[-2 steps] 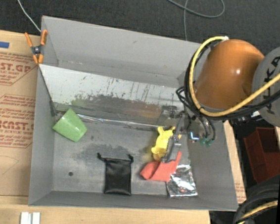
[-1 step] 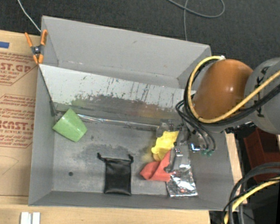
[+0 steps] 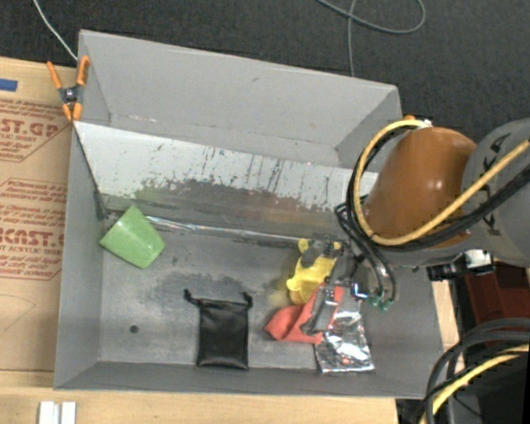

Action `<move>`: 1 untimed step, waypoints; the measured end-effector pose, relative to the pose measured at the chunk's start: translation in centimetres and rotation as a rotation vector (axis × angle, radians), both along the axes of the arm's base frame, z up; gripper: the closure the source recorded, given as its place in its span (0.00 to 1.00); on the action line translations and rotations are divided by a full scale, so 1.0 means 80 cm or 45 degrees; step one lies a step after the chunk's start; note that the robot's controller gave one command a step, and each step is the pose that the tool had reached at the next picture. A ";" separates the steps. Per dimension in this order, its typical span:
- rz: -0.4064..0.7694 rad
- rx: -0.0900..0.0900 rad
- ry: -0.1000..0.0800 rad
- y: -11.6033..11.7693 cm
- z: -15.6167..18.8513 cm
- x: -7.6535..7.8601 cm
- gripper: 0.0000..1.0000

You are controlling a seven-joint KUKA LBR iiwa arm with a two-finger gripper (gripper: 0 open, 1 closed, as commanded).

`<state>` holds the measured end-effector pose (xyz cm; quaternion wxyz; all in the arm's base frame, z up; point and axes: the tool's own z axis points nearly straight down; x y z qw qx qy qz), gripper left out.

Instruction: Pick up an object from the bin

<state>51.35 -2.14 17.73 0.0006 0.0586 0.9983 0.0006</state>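
Observation:
My gripper [image 3: 328, 303] hangs low at the right end of the bin, under the arm's orange cover. It is down among three things lying close together. A yellow toy-like thing [image 3: 306, 275] lies just left of it and a little further back. At its lower left, a red soft thing [image 3: 283, 324] touches or sits very near it. A crumpled silver foil packet [image 3: 345, 347] rests directly in front of it, toward the bin's near right corner. I cannot make out anything held in the gripper.
A black pouch [image 3: 222, 330] with a cord lies at the middle of the bin's near side. A green cup-like thing [image 3: 133, 237] lies tipped over at the far left. The arm and its cables overhang the right wall.

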 end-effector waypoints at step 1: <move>0.497 0.001 0.016 -0.013 -0.099 0.014 1.00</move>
